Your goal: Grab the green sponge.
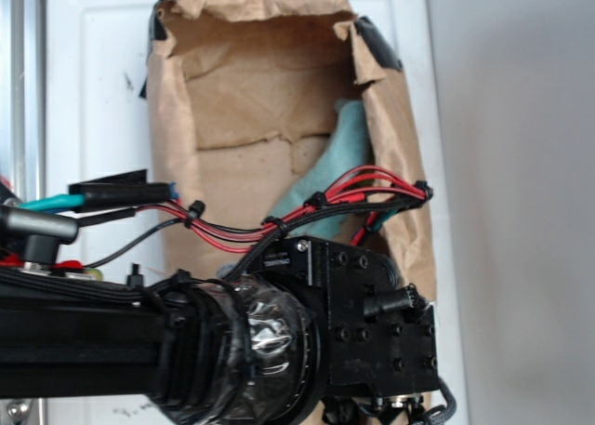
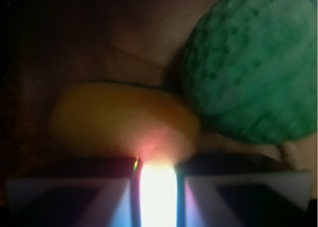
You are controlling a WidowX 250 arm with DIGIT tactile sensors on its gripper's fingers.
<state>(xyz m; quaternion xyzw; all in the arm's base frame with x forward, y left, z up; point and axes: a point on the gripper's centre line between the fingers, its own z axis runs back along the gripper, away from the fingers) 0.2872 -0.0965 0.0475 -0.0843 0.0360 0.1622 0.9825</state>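
A: What surrounds the work area?

B: A white tray (image 1: 102,90) carries a torn brown paper bag (image 1: 251,81) lying open, its mouth edged with black tape (image 1: 379,46). The bag's crumpled walls enclose everything of interest. The robot arm (image 1: 186,341) crosses the lower part of the exterior view, bulky and black, with a bundle of red and black wires (image 1: 307,206) looping over the bag's floor and covering a little of it.

A: How does the arm sit?

B: It reaches in from the left, with its wrist block over the bag's lower right corner, pointing down into it. The gripper (image 2: 158,187) shows only in the wrist view: two pale fingers (image 2: 69,197) stand with a narrow, brightly lit gap between them and nothing in it, so slightly parted.

A: And the green sponge?

B: The green sponge (image 2: 251,63) lies inside the bag against its right wall, partly behind the wires. In the wrist view it sits above and right of the fingertips, apart from them. A yellow rounded object (image 2: 121,120) lies directly ahead of the gap, just beside the sponge.
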